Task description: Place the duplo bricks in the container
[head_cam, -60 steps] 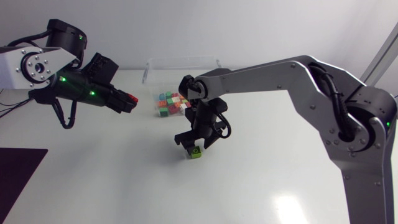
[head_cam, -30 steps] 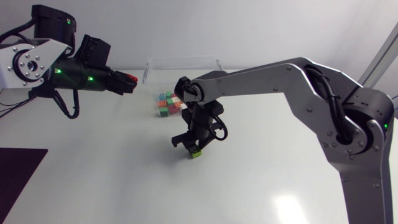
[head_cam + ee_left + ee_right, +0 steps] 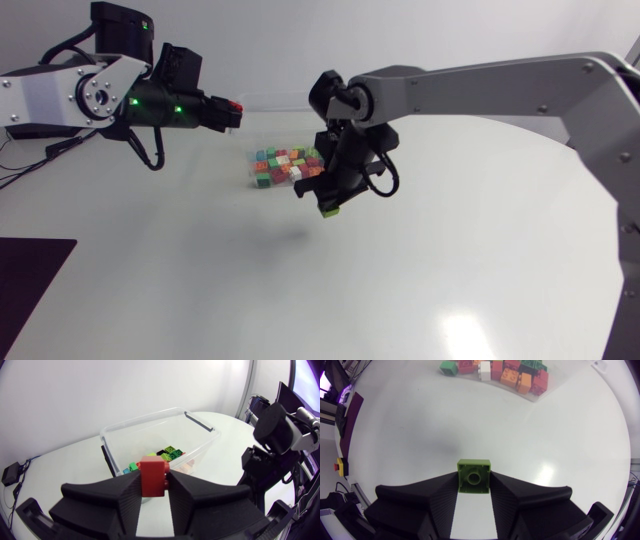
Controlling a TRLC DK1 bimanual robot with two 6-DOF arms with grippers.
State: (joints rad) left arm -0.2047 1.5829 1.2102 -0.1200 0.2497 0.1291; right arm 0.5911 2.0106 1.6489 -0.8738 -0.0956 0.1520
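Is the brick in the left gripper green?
No, the left gripper is shut on a red brick, seen in the left wrist view.

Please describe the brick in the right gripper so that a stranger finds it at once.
Follow the long grey right arm to its black gripper, near the clear container. The brick between its fingers is lime green and off the table; the left gripper holds a red brick.

From above, my right arm (image 3: 480, 80) hides one side of the container (image 3: 268, 98); its bricks (image 3: 283, 168) are too small to count. My left hand (image 3: 152, 485) hides the lower part of the red brick (image 3: 152, 472).
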